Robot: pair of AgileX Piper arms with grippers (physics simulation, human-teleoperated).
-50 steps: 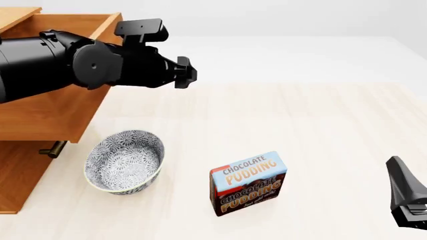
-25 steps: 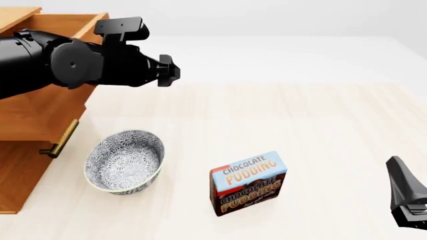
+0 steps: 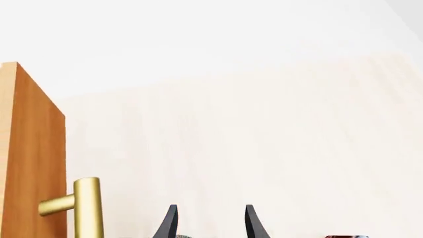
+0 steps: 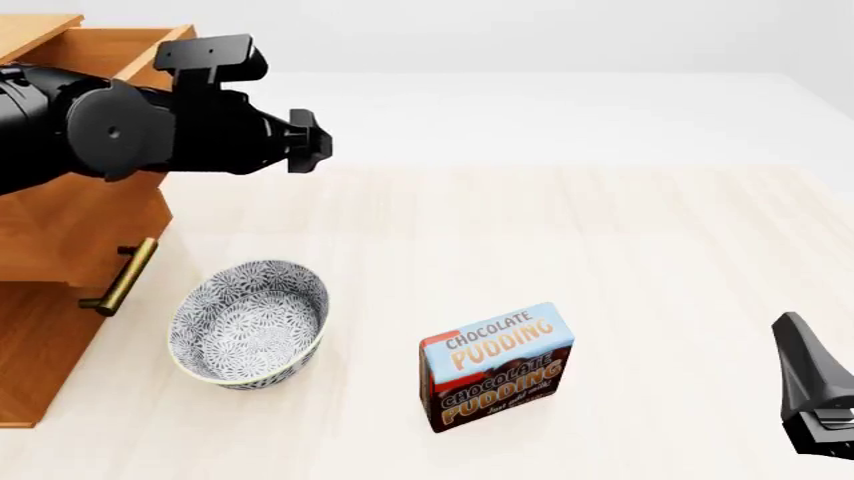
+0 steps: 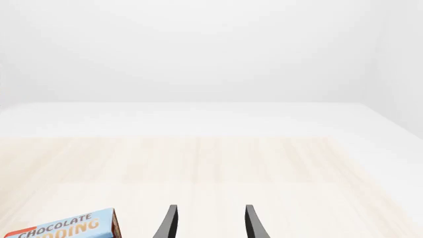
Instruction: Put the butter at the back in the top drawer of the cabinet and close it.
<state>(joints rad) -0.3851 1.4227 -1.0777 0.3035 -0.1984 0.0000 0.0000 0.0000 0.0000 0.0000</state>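
The butter is not in view. The light-brown cabinet (image 4: 38, 372) stands at the left edge. Its top drawer (image 4: 83, 232) is pulled part-way out, with the lower drawer's brass bar handle (image 4: 122, 275) below it. The inside of the drawer is hidden behind my left arm. My left gripper (image 4: 310, 140) is open and empty, above the table to the right of the drawer. In the left wrist view its fingers (image 3: 168, 225) stand apart beside the drawer front (image 3: 33, 163) and the handle (image 3: 86, 208). My right gripper (image 4: 795, 335) is open and empty at the front right.
A patterned bowl (image 4: 250, 320) stands in front of the cabinet. A blue-and-brown Chocolate Pudding box (image 4: 497, 365) stands upright at the front middle; it also shows in the right wrist view (image 5: 66, 228). One lower drawer shows under the top one.
My left arm has moved left, toward the cabinet. The top drawer's front has slid left with it, further into the cabinet, and more of the lower drawer's handle shows. The right arm has not moved.
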